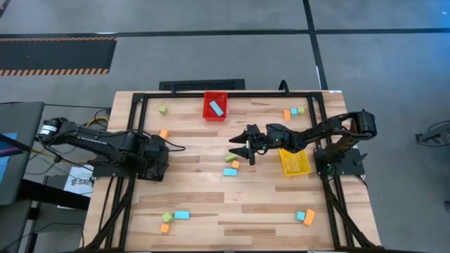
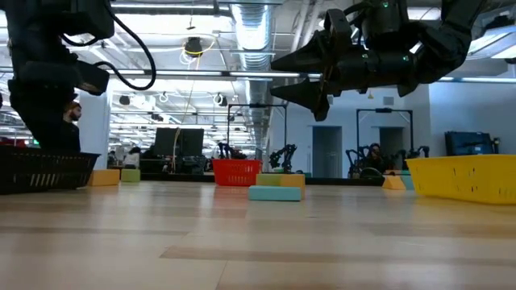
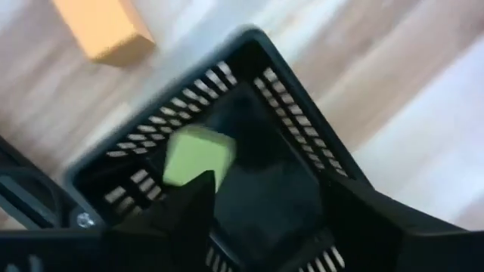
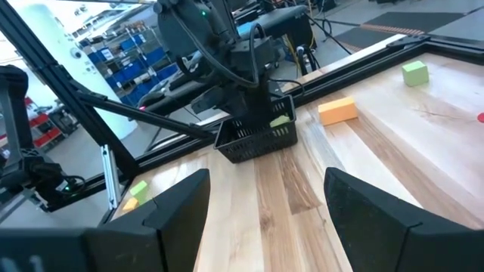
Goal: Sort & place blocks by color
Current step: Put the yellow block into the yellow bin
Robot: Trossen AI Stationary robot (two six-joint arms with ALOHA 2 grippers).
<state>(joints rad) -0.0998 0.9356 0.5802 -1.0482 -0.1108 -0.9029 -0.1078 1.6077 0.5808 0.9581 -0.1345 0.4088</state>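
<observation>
Sorting looks barely begun; nearest the front edge of the pale plank table [image 1: 232,211], blue, orange and green blocks lie loose in two clusters [image 1: 181,215] [image 1: 306,216]; mid-table, the right gripper [image 1: 239,150] hovers with fingers spread and empty above a small heap of blocks [image 1: 232,165]; beside it the yellow bin [image 1: 294,161], perforated plastic, shows no block inside; at the left edge the left gripper [image 1: 156,156] hangs over the slotted black bin [image 3: 249,113], where a matte green cube [image 3: 195,157] sits; whether its fingers are parted or closed cannot be told; an orange bar [image 1: 164,133] lies just beyond; at the far edge the red bin [image 1: 215,105] holds one blue bar [image 1: 216,108]; more strays [image 1: 294,112] [image 1: 163,109] wait in the corners.
</observation>
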